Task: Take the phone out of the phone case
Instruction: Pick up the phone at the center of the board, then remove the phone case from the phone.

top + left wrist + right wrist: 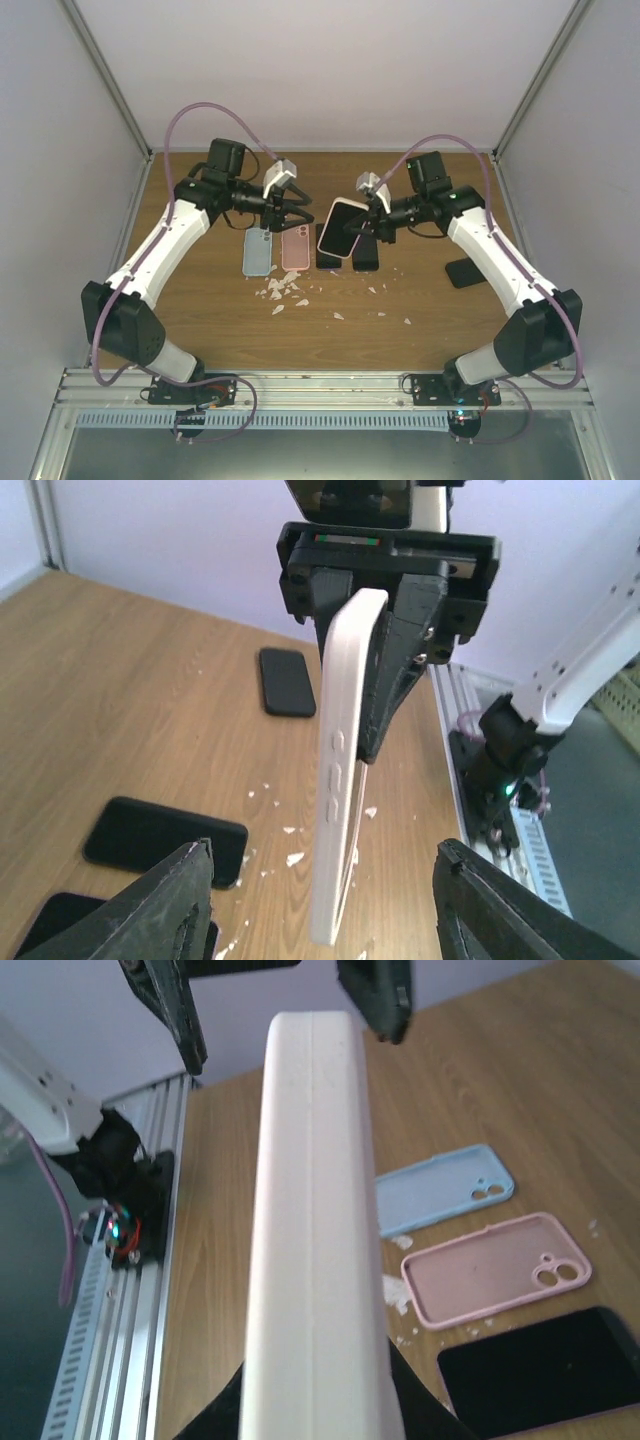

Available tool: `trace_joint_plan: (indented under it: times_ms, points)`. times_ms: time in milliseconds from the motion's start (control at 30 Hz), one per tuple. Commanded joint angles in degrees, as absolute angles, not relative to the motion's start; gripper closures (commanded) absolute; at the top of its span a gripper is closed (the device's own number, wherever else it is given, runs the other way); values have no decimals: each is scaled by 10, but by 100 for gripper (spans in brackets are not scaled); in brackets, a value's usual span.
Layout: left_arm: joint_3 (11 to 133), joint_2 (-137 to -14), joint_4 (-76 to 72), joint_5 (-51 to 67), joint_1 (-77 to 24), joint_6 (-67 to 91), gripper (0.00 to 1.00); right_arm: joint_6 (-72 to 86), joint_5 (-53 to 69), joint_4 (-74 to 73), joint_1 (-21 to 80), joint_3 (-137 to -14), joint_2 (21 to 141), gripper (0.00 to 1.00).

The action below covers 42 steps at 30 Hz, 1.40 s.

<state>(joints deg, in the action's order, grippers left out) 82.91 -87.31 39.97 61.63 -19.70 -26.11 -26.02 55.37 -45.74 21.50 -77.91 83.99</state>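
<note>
My right gripper (372,222) is shut on a cream-white phone case (343,228) with the phone in it, and holds it upright in the air above the table's middle. In the right wrist view the case (315,1260) fills the centre, edge-on, between my fingers (412,1412). My left gripper (292,212) is open, just left of the case. In the left wrist view its fingers (165,910) stand wide apart on either side of the case's lower end (342,780) without touching it. The phone itself is plainly seen in the top view.
On the table lie an empty blue case (258,252), an empty pink case (295,248), two black phones (328,245) (365,252) and another black phone (465,272) at the right. White crumbs (285,290) are scattered in front.
</note>
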Motion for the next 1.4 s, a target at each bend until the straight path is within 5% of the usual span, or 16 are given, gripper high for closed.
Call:
trace_joint_plan:
  times_ms: [0,433,800,1367]
  points:
    - [814,-839,286,679,-172,-165,39,-173,680,-353,175,-801,820,100]
    - [744,-771,263,680,-166,-145,39,70,820,-118,140,-729,792,100]
    - [674,-725,318,647,-189,-177,41,119,822,-73,142,-712,797,100]
    - [733,-759,287,595,-211,-115,50,125,816,-71,159,-713,808,99]
